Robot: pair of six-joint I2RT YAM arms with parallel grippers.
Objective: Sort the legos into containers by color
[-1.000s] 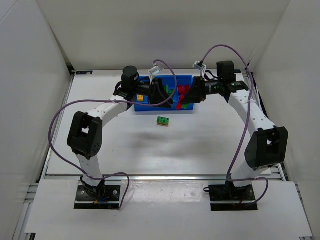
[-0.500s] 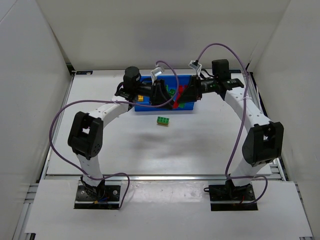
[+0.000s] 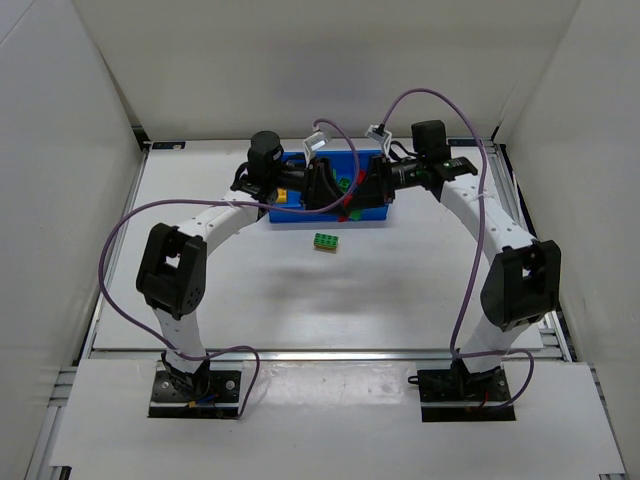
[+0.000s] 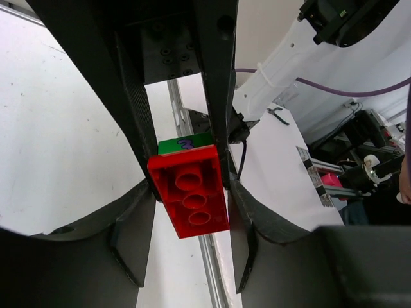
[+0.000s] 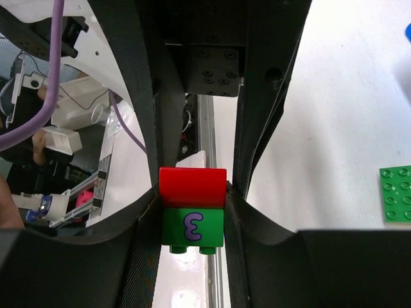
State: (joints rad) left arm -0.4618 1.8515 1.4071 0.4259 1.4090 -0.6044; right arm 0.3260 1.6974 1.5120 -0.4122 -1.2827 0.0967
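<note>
Over the blue tray (image 3: 288, 214), the containers, my two grippers face each other tip to tip. Between them hangs a red lego (image 4: 190, 200) stuck to a green lego (image 5: 192, 226) with a purple 3 on it. My left gripper (image 4: 189, 192) is shut on the red lego's sides. Shut on the green lego is my right gripper (image 5: 192, 200). In the top view the pair shows as a red spot (image 3: 346, 209) between the left gripper (image 3: 326, 188) and the right gripper (image 3: 366, 188). Another green lego (image 3: 325, 242) lies on the table in front of the tray.
A yellow lego (image 3: 283, 192) and a green one (image 3: 345, 182) show in the tray, whose other contents the grippers partly hide. White walls close in the table on three sides. Purple cables loop over both arms.
My right gripper has moved left, carrying the red-and-green pair up to my left gripper. The left jaws have closed in on the red lego.
</note>
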